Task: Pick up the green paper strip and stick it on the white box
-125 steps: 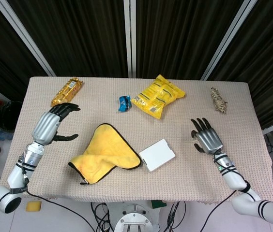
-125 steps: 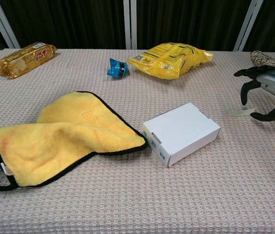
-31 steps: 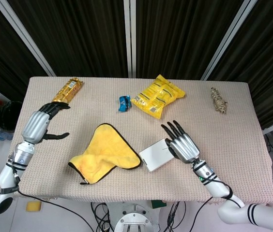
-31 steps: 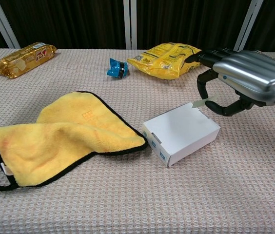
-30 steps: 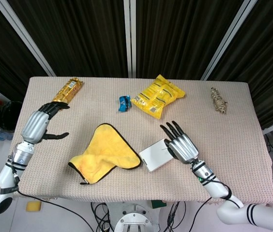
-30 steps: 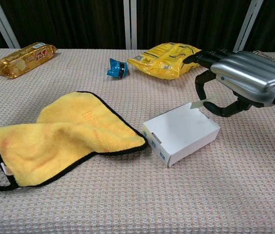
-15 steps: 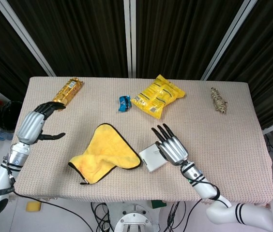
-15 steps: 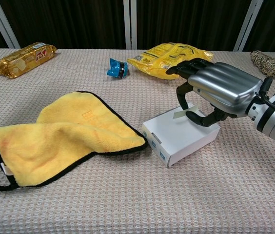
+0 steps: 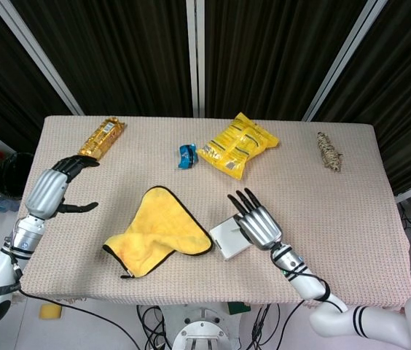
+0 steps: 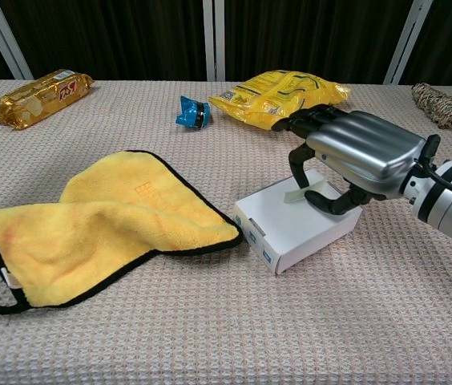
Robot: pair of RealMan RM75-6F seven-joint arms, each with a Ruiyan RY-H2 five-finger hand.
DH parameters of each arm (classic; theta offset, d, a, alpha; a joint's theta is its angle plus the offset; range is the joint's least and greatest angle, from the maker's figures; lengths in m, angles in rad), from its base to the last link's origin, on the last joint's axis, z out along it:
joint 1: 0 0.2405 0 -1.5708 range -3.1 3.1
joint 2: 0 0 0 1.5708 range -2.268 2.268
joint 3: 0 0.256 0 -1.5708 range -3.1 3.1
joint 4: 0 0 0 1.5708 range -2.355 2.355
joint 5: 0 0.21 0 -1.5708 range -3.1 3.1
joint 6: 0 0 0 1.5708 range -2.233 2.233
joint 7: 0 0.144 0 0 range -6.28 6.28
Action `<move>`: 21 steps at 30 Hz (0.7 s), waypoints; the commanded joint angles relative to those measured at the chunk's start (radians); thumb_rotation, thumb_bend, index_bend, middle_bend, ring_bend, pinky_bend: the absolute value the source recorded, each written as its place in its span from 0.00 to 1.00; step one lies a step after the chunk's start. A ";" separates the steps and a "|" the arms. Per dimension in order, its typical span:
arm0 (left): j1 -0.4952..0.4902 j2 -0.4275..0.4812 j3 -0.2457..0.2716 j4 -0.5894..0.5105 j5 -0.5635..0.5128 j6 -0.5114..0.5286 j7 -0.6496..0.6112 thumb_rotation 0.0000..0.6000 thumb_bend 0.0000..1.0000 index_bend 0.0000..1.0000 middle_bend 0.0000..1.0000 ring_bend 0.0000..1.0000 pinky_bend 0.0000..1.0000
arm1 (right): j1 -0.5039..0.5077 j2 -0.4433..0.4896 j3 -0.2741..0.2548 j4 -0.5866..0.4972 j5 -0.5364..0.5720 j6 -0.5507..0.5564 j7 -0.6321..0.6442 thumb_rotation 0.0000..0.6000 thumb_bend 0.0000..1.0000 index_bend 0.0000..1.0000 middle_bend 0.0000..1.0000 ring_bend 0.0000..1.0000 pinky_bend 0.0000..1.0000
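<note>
The white box (image 10: 278, 221) (image 9: 226, 238) lies near the table's front, just right of the yellow cloth. My right hand (image 10: 353, 159) (image 9: 257, 222) hovers over the box's right part, palm down. It pinches the pale green paper strip (image 10: 297, 194) between thumb and a finger, low over the box top; whether the strip touches the box I cannot tell. In the head view the hand hides the strip. My left hand (image 9: 49, 191) hangs at the far left of the table, fingers apart and curved, holding nothing.
A yellow cloth (image 10: 98, 220) (image 9: 159, 233) with black trim lies left of the box. At the back are a yellow snack bag (image 9: 237, 144), a small blue wrapper (image 9: 186, 155), a golden packet (image 9: 101, 137) and a twine bundle (image 9: 329, 151).
My right hand has carried the strip from the table's right side leftward over the box and has now lowered it slightly toward the box top. The left hand drifted a little left.
</note>
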 commanded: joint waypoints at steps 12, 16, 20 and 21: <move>0.001 0.000 0.003 -0.001 0.002 -0.001 0.001 1.00 0.04 0.25 0.23 0.18 0.21 | 0.000 0.019 -0.012 -0.022 -0.001 -0.008 0.003 1.00 0.32 0.55 0.03 0.00 0.00; 0.001 0.001 0.003 -0.001 0.004 0.000 0.001 1.00 0.04 0.25 0.23 0.18 0.21 | -0.002 0.023 -0.013 -0.029 -0.004 -0.003 0.005 1.00 0.32 0.54 0.03 0.00 0.00; 0.001 0.003 0.003 -0.003 0.006 0.002 0.000 1.00 0.04 0.25 0.23 0.18 0.21 | -0.006 0.035 -0.018 -0.041 -0.009 0.003 0.007 1.00 0.32 0.53 0.03 0.00 0.00; 0.001 0.003 0.003 -0.004 0.006 0.002 0.000 1.00 0.04 0.25 0.23 0.18 0.21 | -0.007 0.039 -0.020 -0.044 -0.011 0.004 0.007 1.00 0.32 0.52 0.03 0.00 0.00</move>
